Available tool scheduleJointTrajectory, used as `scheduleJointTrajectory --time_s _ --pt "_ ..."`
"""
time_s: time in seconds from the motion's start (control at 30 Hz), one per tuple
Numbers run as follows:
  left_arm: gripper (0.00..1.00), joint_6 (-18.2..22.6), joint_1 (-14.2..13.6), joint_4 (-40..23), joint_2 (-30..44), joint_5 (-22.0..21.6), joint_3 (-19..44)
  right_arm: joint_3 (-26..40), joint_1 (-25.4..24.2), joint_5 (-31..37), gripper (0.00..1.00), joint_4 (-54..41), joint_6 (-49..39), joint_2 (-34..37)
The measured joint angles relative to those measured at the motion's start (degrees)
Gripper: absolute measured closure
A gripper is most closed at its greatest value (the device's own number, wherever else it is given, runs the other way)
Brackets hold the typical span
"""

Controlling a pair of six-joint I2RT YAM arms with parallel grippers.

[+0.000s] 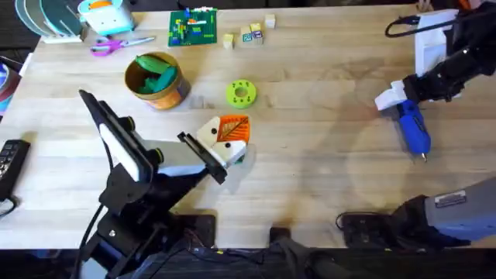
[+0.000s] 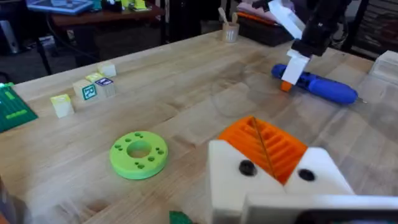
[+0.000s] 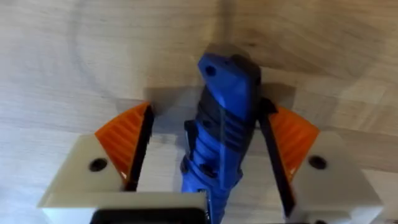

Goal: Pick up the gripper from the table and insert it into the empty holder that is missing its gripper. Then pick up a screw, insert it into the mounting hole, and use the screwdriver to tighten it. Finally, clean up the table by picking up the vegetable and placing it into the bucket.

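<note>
Up at the back of the light wooden table sit a green circuit board, purple-handled scissors and a few small pale letter blocks. Nearer the middle lies a round lime-green plastic disc with holes, well apart from everything else. Nothing lies between it and the left arm.

To the left of the disc stands the small round yellow-orange bucket, and green toy pieces poke out of it.

The left arm's white blocky gripper hangs low over the table, just in front of the disc. Its two orange ribbed fingers are pressed together, with nothing seen between them. A bit of something green peeks out beside it, but what it is cannot be told.

Far over on the right lies the stubby bright blue plastic screwdriver, flat on the wood, with its thin metal tip pointing toward the front edge. The right arm's white gripper is down over its back end. Its orange pads stand spread, one on each side of the blue body, and gaps show between pads and tool.
</note>
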Motion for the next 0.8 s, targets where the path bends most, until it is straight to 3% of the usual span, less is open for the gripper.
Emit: scheduleJointTrajectory --time_s 0.17,0.5,0.8 --pt "0.995 0.0 0.0 0.0 0.0 0.0 0.0 0.0 0.2 1.2 0.07 -0.5 1.1 0.0" --pt "0.995 0.0 0.0 0.0 0.0 0.0 0.0 0.1 0.4 2.2 0.331 -1.0 2.1 0.0" --pt "0.995 0.0 0.0 0.0 0.0 0.0 0.0 0.1 0.4 4.2 0.74 -0.8 2.1 0.1"
